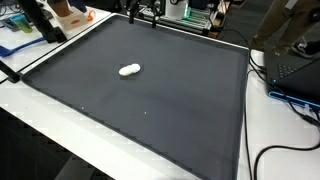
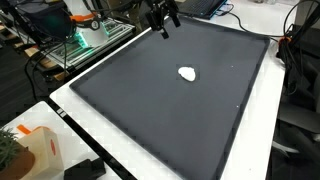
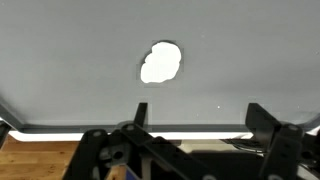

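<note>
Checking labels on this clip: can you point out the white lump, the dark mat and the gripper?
white lump (image 3: 160,62): wrist view, on its middle.
dark mat (image 1: 150,125): in an exterior view, on a bare central part.
gripper (image 3: 198,110): wrist view, midway between its open fingertips.

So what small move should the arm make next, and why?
Probably a short glide out over the dark mat toward the white lump, before any lowering. The gripper hangs at the mat's edge with its jaws open, holding nothing and well apart from the lump. In the wrist view the lump lies ahead of the fingers, slightly off-centre, so lining up comes first.
</note>
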### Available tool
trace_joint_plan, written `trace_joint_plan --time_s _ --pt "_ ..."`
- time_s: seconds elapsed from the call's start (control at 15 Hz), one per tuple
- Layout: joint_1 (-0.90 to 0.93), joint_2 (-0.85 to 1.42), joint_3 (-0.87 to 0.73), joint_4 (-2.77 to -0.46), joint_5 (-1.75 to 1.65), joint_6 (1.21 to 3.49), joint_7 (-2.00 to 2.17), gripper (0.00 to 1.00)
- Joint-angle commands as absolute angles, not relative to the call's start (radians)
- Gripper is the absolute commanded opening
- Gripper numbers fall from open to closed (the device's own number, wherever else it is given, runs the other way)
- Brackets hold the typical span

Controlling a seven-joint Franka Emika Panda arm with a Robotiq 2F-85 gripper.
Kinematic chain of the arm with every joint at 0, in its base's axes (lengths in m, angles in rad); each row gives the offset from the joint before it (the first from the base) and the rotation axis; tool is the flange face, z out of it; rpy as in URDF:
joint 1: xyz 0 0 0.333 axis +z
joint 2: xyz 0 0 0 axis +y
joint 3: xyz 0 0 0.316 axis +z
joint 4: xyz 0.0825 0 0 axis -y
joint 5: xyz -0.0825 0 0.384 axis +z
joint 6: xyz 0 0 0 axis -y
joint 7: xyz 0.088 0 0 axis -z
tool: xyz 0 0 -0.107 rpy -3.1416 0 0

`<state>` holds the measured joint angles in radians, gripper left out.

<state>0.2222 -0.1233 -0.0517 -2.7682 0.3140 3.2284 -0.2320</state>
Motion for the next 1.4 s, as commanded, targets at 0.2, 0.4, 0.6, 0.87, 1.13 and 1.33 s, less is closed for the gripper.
trace_joint_plan --time_s 0.2,0.4,0.6,0.87,1.13,1.33 --pt "0.251 0.061 -0.005 -2.751 0.244 3.429 -0.071 1.0" --pt "0.264 0.054 -0.017 -2.754 0.258 3.411 -0.075 1.0" --pt "0.219 0.108 -0.013 -2.742 0.237 3.416 -0.059 1.0" --pt "0.223 0.179 -0.03 -2.709 0.278 3.53 -0.055 1.0" --pt "0.213 0.245 -0.036 -2.68 0.285 3.612 -0.042 1.0" --pt "0.191 0.304 -0.027 -2.651 0.271 3.626 -0.032 1.0"
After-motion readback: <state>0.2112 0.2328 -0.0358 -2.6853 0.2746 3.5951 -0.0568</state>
